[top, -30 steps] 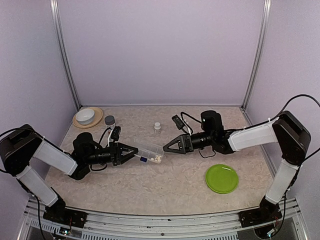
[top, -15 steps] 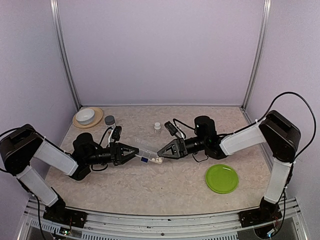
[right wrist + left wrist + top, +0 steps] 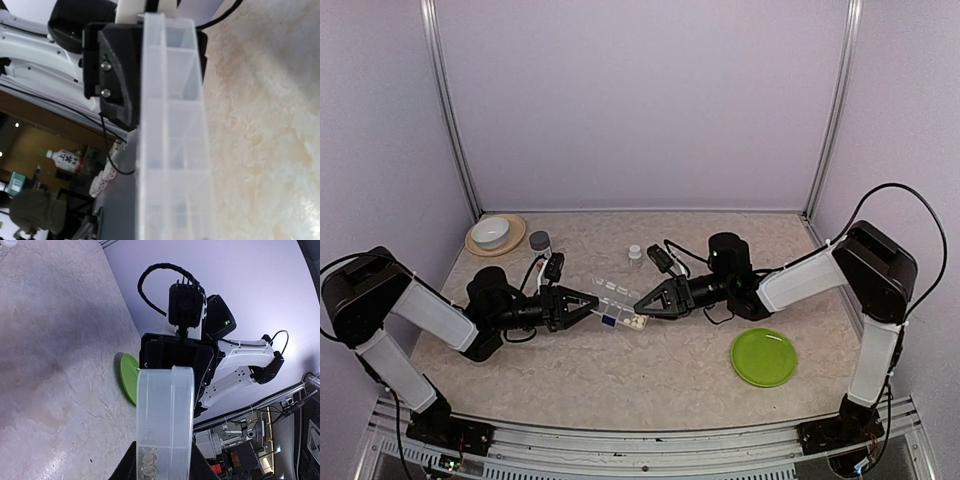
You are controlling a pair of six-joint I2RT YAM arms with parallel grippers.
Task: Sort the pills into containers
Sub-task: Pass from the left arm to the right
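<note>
The containers are one clear compartmented box [image 3: 617, 304], lifted off the table between both arms. Whitish pills [image 3: 633, 322] and a dark blue mark [image 3: 608, 321] show along its near side. My left gripper [image 3: 591, 303] is shut on the box's left end. In the left wrist view the box [image 3: 165, 410] runs away from me, with round pills [image 3: 147, 462] and the right gripper [image 3: 177, 352] at its far end. My right gripper [image 3: 640, 303] has closed on the right end. The right wrist view has the box [image 3: 172, 150] down its middle; its own fingers are hidden.
A green plate [image 3: 763, 357] lies at the near right. A small white bottle [image 3: 635, 254] stands behind the box. At the back left are a grey-capped bottle [image 3: 539, 241] and a white bowl [image 3: 492, 232] on a tan saucer.
My right arm has moved left to the box and its wide-open jaws have narrowed onto the box's right end. The left arm kept its hold, and the box has shifted slightly.
</note>
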